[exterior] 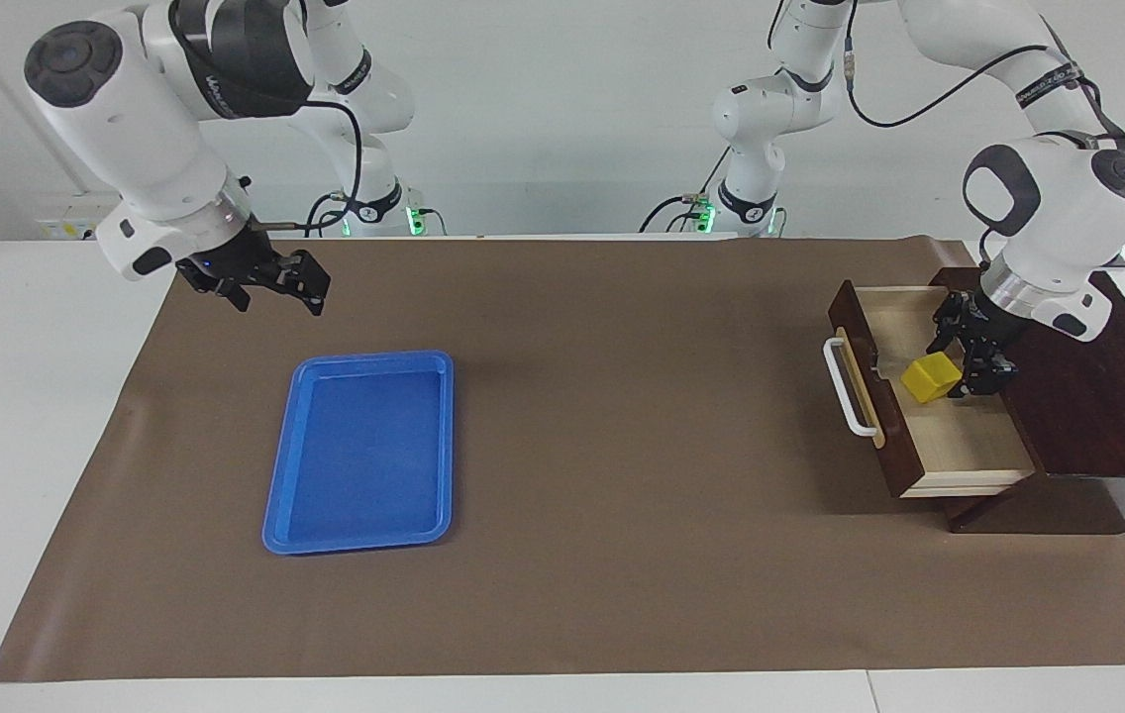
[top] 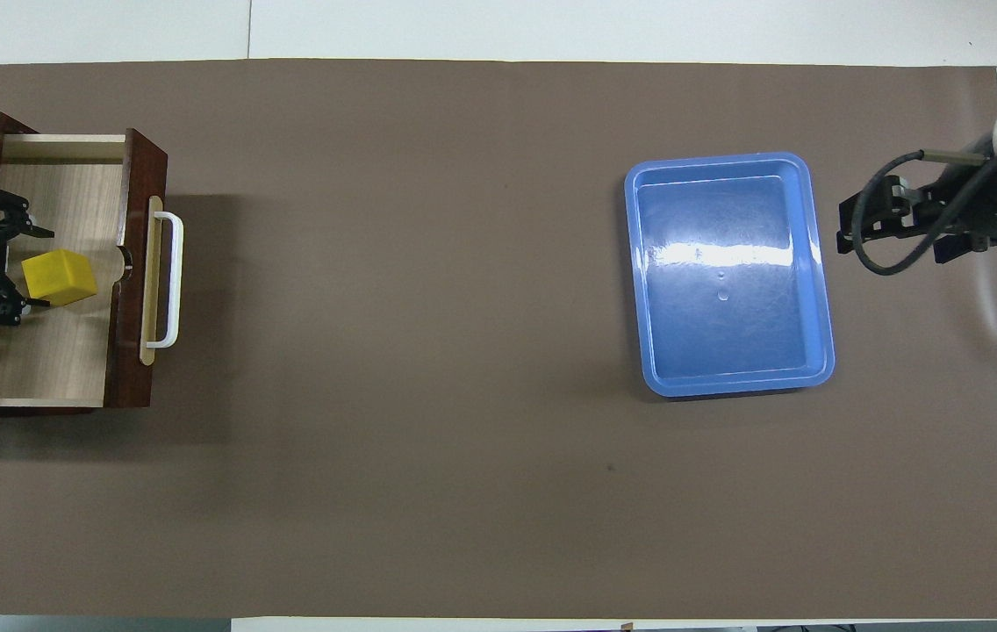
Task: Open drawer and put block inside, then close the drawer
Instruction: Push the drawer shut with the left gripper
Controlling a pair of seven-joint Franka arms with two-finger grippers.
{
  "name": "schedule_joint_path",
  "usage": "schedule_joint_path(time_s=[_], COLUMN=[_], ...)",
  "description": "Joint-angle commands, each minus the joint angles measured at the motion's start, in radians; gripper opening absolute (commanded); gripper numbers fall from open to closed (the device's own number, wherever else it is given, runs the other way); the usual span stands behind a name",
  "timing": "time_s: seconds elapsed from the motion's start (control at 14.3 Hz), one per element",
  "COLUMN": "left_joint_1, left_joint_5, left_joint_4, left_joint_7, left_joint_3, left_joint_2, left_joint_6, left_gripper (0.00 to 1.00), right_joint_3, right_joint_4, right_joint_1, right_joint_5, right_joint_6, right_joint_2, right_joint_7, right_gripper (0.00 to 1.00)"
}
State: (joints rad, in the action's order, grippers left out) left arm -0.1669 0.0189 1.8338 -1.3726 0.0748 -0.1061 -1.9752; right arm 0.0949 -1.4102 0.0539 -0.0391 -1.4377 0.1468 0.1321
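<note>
Brown matte paper (exterior: 622, 416) covers most of the white counter (exterior: 28, 396), smooth except for a few soft creases near its edges. At the right arm's end, the right hand (exterior: 270, 287) hangs over the paper's edge, just beside the corner of the tray that lies nearest the robots; its black fingers stand apart and hold nothing, and that arm is moving. Beside it lies a glossy blue plastic tray (exterior: 277, 495), rectangular with rounded corners and a raised rim, its shiny floor catching the ceiling light.

A wide stretch of bare paper separates the tray from the dark brown wooden box (exterior: 1107, 406) at the left arm's end. Its drawer (exterior: 969, 451) is pulled out, showing a pale, fine-grained wood interior, a dark front with a tan strip and a white bar handle (exterior: 845, 388). Over the open drawer, the left hand (exterior: 969, 361) points down, its fingers spread apart on either side of the small bright yellow cube block (exterior: 931, 377), which sits tilted inside the drawer. Whether the fingers touch the block, I cannot tell.
</note>
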Motion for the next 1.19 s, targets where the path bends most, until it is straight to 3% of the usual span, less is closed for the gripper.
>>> schedule_joint_path(time_s=[0.0,0.14,0.42,0.49,1.12], left_joint_1=[0.128,0.220,0.257,0.248,0.067], left_joint_5=[-0.017,-0.028,-0.123,-0.140,-0.220], left_joint_4=[-0.224,-0.182,0.114,0.146,0.127], left_joint_7=[-0.147,-0.276,-0.315,-0.312,-0.114], left_joint_3=[-0.004,-0.007,-0.006,-0.006,-0.012], left_joint_2=[-0.056,-0.052,0.061,0.069,0.057], left_joint_6=[0.189,0.176,-0.021,-0.061,-0.091], left_gripper=[1.00,1.00,1.00,1.00,1.00], right_joint_3=[0.013,0.014,0.022,0.025,0.025], right_joint_4=[-0.100,-0.165,-0.214,-0.229,-0.259], right_joint_1=[0.024,0.026,0.037,0.053,0.060], right_joint_5=[0.024,0.030,0.031,0.031,0.036], right_joint_6=[0.005,0.003,-0.062,-0.094,-0.170], right_joint_2=[-0.122,-0.185,-0.193,-0.193,-0.144], right_joint_7=[-0.066,-0.083,-0.085,-0.085,-0.072], right_gripper=[1.00,1.00,1.00,1.00,1.00])
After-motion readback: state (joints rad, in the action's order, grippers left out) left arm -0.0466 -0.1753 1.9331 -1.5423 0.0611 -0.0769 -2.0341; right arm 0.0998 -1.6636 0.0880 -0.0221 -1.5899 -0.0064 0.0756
